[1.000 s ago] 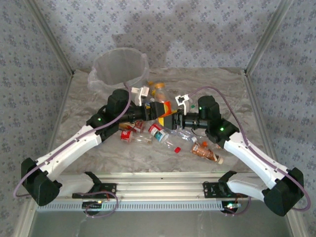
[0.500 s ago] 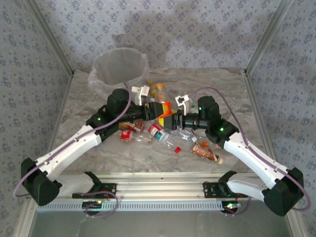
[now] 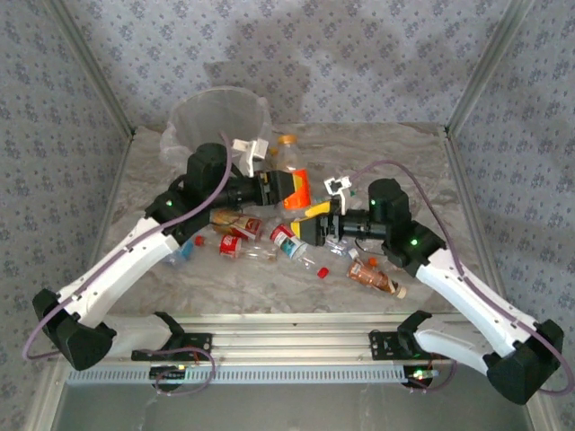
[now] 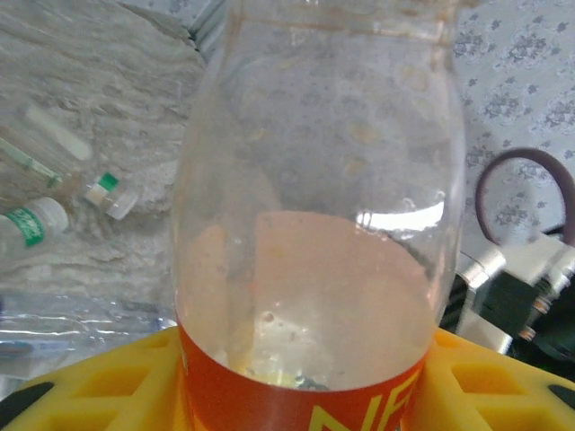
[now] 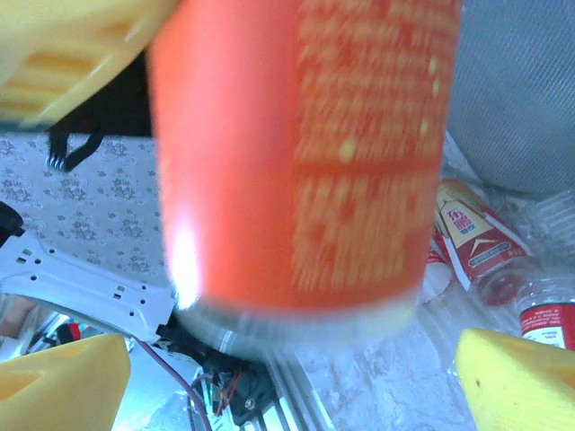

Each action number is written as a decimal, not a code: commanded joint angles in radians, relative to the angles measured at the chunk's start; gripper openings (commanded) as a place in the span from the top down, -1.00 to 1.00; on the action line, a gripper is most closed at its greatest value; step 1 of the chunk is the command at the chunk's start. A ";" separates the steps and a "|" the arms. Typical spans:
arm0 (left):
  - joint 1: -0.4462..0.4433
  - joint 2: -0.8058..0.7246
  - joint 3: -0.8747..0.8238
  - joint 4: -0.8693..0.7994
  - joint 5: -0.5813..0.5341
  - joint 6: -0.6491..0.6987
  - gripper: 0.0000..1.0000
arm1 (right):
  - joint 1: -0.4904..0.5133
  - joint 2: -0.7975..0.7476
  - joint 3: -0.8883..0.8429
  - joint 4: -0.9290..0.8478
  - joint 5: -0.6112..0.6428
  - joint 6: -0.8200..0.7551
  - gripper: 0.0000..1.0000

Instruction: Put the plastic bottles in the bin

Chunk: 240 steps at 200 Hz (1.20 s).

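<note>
Near the bin [image 3: 208, 126], left gripper [image 3: 282, 186] clamps the orange-labelled bottle [image 4: 319, 269]; right gripper [image 3: 316, 223] gapes wide, holding nothing.

This is a robot test cell in a lab, not a home. A white left arm [image 3: 126, 265] and right arm [image 3: 467, 287] are bolted to an aluminium rail [image 3: 287, 346] along the near edge of a marble-patterned table [image 3: 404, 162]. Aluminium posts [image 3: 476, 81] and floral-print backdrop walls [image 3: 359, 54] box it in, and a purple cable [image 3: 422, 180] hangs loose.
</note>
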 commanded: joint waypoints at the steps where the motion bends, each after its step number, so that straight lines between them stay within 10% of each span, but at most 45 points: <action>1: 0.044 0.014 0.113 -0.137 -0.012 0.114 0.03 | -0.002 -0.061 0.068 -0.089 0.043 -0.051 -0.99; 85: 0.258 0.240 0.614 -0.590 -0.149 0.506 0.07 | -0.005 -0.182 0.180 -0.272 0.195 -0.135 -1.00; 240: 0.435 0.746 1.085 -0.788 -0.434 0.836 0.10 | -0.008 -0.188 0.199 -0.371 0.251 -0.165 -1.00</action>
